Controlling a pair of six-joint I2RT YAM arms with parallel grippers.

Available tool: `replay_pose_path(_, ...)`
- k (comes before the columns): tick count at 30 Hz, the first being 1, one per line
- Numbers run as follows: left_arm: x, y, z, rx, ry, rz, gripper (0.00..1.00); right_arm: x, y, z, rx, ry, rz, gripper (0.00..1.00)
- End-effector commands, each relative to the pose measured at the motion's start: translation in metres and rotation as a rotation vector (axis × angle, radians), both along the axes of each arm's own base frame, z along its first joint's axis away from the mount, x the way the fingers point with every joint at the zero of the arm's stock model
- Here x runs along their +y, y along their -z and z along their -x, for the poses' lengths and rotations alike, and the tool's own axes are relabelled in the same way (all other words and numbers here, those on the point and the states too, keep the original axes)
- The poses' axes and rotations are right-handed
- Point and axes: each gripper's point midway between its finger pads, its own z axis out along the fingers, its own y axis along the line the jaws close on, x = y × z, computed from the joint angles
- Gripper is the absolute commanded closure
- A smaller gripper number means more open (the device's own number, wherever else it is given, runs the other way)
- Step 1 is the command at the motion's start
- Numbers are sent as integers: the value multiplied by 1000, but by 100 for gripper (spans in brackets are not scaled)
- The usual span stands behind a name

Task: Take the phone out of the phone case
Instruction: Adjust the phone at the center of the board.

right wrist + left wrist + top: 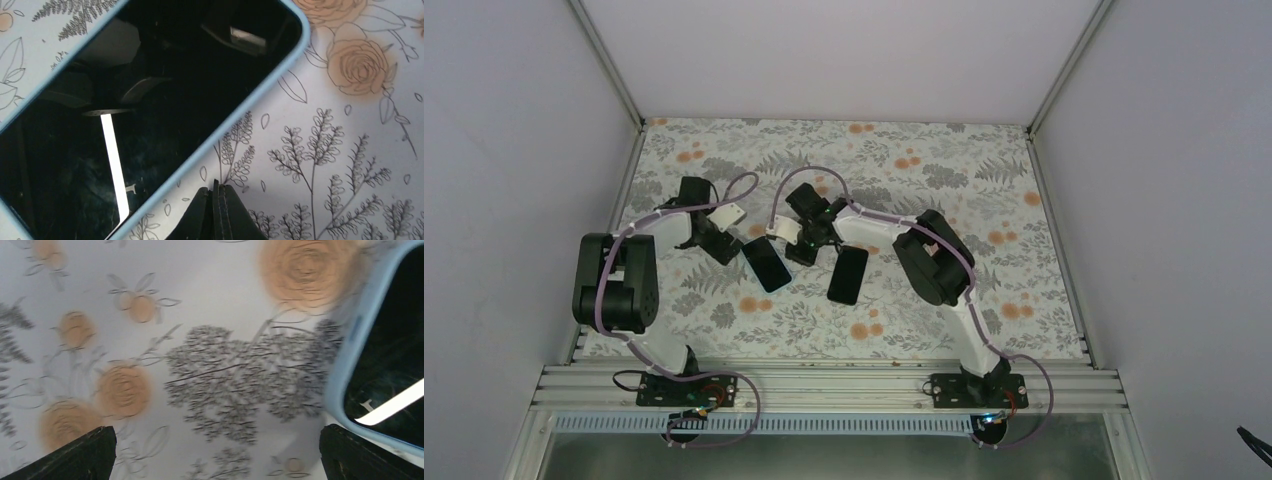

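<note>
Two robot arms reach over a table (944,300) covered in a floral print, and the phone (125,115) lies flat on it between their grippers, screen up, dark and glossy. It sits inside its pale blue phone case (350,347), whose rim wraps all the way round the glass with no gap showing. The left gripper (216,450) hovers low just beside one long side of the case with its fingers spread wide apart and nothing between them. The right gripper (216,210) is just off the opposite long edge, its fingers pressed together and holding nothing. A second dark flat slab (848,274) lies near the right arm; whether it is another phone cannot be told. The phone is likely stiff, fairly light, and slippery and breakable on its glass face. The case looks like soft, rubbery material that would flex and grip well. A sensible hold is probably on the case rim at a corner, peeling it back while the other arm pins or pushes the phone body rather than pinching the screen.
</note>
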Motion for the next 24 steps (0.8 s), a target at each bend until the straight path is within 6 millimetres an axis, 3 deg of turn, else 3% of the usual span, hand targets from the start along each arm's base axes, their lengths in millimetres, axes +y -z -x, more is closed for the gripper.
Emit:
replay_pose_path(1, -19, 8, 26, 100, 34, 81, 0, 4, 19, 20, 35, -57, 46, 97)
replay_pose_path(4, -27, 4, 17, 95, 32, 131, 0, 4, 17, 36, 44, -98, 56, 97)
replay_pose_path(9, -55, 18, 12, 143, 77, 156, 0, -11, 19, 66, 80, -141, 103, 97)
replay_pose_path(16, -96, 36, 12, 195, 182, 136, 0, -31, 20, 92, 115, -165, 122, 97)
replay_pose_path(24, -136, 29, 17, 262, 299, 250, 0, -14, 21, 110, 123, -198, 99, 96)
